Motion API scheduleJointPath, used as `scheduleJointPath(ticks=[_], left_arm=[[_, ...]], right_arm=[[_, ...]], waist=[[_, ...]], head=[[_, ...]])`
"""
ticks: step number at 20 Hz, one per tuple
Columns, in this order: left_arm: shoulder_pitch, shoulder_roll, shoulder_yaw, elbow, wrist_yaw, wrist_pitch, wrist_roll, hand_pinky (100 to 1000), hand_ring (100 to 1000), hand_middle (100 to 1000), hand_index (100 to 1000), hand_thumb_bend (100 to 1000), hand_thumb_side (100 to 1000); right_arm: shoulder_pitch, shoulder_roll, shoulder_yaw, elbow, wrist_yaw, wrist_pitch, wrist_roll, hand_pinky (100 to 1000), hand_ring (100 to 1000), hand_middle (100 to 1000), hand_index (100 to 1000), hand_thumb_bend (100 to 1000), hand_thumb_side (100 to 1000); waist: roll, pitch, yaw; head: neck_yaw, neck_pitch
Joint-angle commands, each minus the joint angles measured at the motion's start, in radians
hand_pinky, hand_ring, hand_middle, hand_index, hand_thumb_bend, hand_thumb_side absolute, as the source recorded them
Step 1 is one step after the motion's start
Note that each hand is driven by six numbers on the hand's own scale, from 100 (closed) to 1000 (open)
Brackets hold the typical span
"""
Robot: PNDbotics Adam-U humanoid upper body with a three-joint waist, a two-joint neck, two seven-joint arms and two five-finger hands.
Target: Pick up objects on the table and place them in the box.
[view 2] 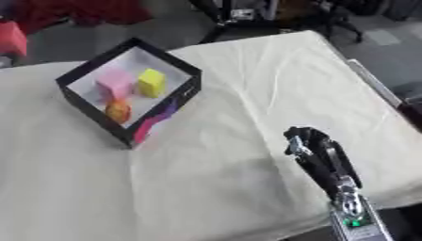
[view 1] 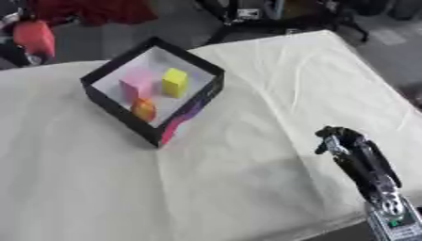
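Box, black-walled and open at the top, sits on the cloth-covered counter well away from the right hand, up and to its left. Inside it lie a pink block, a yellow block and a small orange thing, the three close together. The right hand hovers low over the cloth near the counter's near edge, fingers curled in with nothing in them. The left hand shows at the upper left, holding a red block. No loose object is visible on the cloth around the hand, so the placing looks done; the next move seems only to call for drawing the arm back. No brand, label or writing can be read anywhere.
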Motion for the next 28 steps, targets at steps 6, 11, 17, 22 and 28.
scheduleJointPath(ticks=[6,11,17,22,28], left_arm=[[0.007,-0.142,-0.145,-0.073,0.133,-0.138,-0.093,671,559,575,737,267,371],[0.038,-0.171,-0.179,-0.077,0.101,-0.141,-0.105,729,692,725,860,539,618],[0.058,-0.117,-0.188,-0.128,0.035,-0.132,-0.046,775,776,828,914,682,817],[0.146,0.029,-0.13,-0.344,0.129,-0.062,0.094,754,726,779,879,440,808],[0.486,0.125,0.077,-0.765,0.671,0.142,0.298,721,620,656,799,183,767]], right_arm=[[-0.011,-0.016,0.002,-0.013,-0.001,-0.004,0.008,710,512,418,630,100,657],[-0.014,-0.016,0.002,-0.013,-0.004,-0.005,0.009,710,512,418,631,100,654],[-0.013,-0.016,0.0,-0.013,-0.003,-0.005,0.008,710,512,418,631,100,653],[-0.011,-0.017,-0.004,-0.011,-0.003,-0.004,0.005,710,513,419,630,100,660],[-0.01,-0.019,-0.016,-0.012,0.0,-0.004,-0.007,710,513,419,630,100,650]], waist=[[-0.015,-0.016,-0.012],[-0.015,-0.018,-0.012],[-0.013,-0.02,-0.006],[-0.008,-0.025,0.011],[0.004,-0.029,0.034]], head=[[0.004,-0.002],[0.001,-0.002],[-0.003,-0.002],[0.0,-0.002],[0.015,-0.002]])
